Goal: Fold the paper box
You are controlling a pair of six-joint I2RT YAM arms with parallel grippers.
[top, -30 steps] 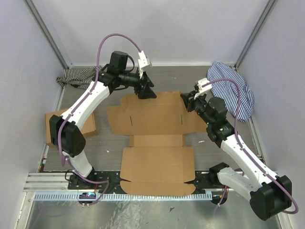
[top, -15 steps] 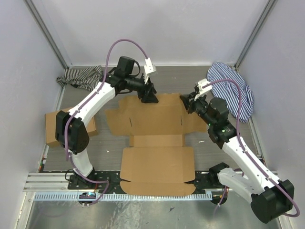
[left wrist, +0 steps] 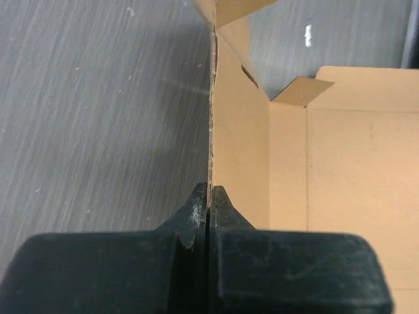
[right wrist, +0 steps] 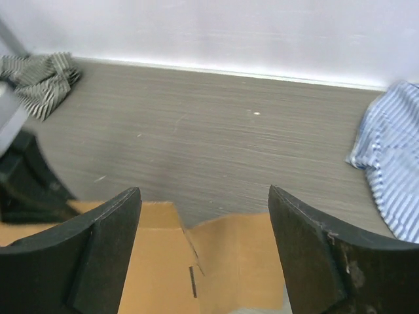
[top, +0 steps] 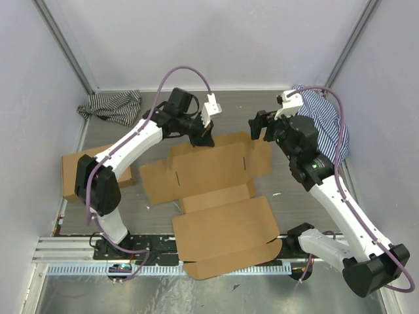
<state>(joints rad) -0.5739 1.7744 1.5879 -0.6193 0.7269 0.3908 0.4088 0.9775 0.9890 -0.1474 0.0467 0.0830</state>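
Observation:
The paper box [top: 216, 170] is a flat brown die-cut sheet with flaps and slits, lying skewed in the middle of the table. My left gripper [top: 204, 139] is shut on its far edge, and the left wrist view shows that thin cardboard edge [left wrist: 211, 118] pinched upright between the closed fingertips [left wrist: 209, 190]. My right gripper [top: 260, 125] hangs open above the sheet's far right corner, touching nothing. In the right wrist view the wide-apart jaws [right wrist: 203, 191] frame a slit flap of the sheet [right wrist: 163, 261] below.
A second flat brown cardboard box [top: 72, 173] lies at the left edge behind my left arm. A black-striped cloth [top: 111, 104] sits at the back left and a blue-striped cloth [top: 330, 124] at the back right. A metal rail [top: 163, 268] runs along the near edge.
My left gripper closed on the sheet's far edge. My right gripper opened, let go of the right flap and rose back. The sheet turned, its near panel swinging right.

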